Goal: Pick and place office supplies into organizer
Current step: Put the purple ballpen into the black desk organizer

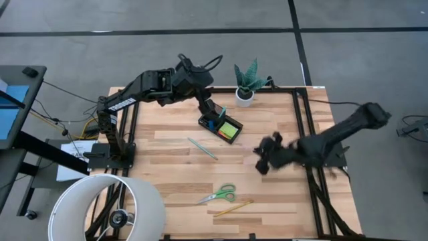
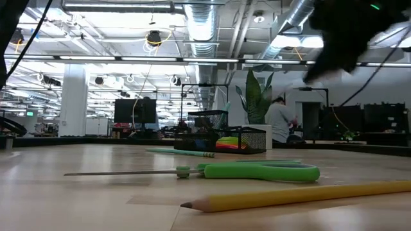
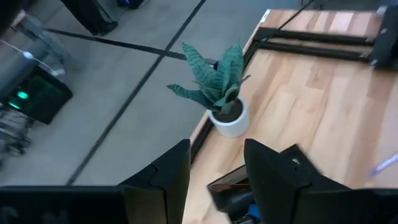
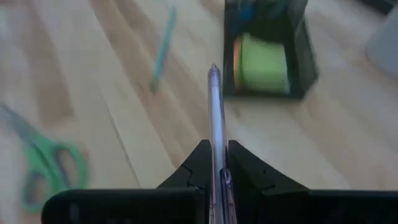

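The right hand (image 4: 214,177) is clenched on a pale pen (image 4: 215,118), which sticks straight out from between its fingers; in the high view this hand (image 1: 267,158) hangs over the right half of the wooden surface (image 1: 174,177), to the right of the organizer and apart from it. The left hand (image 3: 214,171) has its fingers spread with nothing between them, and it hovers directly over the far-left end of the organizer (image 1: 220,124).

The organizer is a black mesh tray standing at a slant on the far middle of the surface. A lime-green sticky-note pad (image 1: 229,130) with an orange edge fills its right compartment, and something blue shows in the left one (image 1: 212,124). Just beyond it, at the far edge, stands a white pot with a green plant (image 1: 246,85).

Loose on the surface lie a teal pen (image 1: 202,148), near and left of the organizer, then green-handled scissors (image 1: 217,195) towards the near edge, and a yellow pencil (image 1: 233,208) just beside them, nearer still. From the low view the pencil (image 2: 302,195) lies in front, the scissors (image 2: 257,171) behind it, and the organizer (image 2: 221,138) farther back.

A large white round thing (image 1: 107,204) sits at the near-left corner. No brand, label or writing can be read on anything but the left arm, which bears the brand name Trossen in white.
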`<move>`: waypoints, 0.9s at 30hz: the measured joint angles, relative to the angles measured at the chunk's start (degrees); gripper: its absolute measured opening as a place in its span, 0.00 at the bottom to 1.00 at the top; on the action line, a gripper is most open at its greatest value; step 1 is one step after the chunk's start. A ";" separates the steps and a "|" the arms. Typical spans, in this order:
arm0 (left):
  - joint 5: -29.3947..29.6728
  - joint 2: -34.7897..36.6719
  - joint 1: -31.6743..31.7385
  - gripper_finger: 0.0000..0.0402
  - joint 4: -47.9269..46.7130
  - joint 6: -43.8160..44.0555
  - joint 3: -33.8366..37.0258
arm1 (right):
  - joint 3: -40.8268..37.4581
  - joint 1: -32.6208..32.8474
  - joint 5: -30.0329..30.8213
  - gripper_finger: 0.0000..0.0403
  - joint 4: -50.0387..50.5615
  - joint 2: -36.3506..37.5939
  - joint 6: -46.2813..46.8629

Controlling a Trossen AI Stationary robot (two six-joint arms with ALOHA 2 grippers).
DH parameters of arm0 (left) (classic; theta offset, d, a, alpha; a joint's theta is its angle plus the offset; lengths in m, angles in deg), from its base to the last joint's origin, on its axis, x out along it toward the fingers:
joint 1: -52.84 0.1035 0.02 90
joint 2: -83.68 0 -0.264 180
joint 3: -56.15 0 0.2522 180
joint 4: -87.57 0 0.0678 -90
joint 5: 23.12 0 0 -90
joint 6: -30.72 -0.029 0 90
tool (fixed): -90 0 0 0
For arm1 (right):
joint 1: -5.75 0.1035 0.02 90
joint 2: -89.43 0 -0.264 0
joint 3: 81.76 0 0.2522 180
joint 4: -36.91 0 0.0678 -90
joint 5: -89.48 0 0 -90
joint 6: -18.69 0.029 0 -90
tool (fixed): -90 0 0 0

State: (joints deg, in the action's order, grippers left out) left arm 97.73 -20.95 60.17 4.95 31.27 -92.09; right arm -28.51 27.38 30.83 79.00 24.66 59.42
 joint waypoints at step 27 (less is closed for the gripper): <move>22.35 -0.01 0.00 0.36 -4.76 -8.32 0.00 | 40.29 -47.85 -48.41 0.06 13.62 -27.22 3.55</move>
State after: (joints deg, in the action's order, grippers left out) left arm 120.08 -20.96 60.17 0.18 22.95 -92.09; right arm 11.78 -20.47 -17.58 92.62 -2.55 62.97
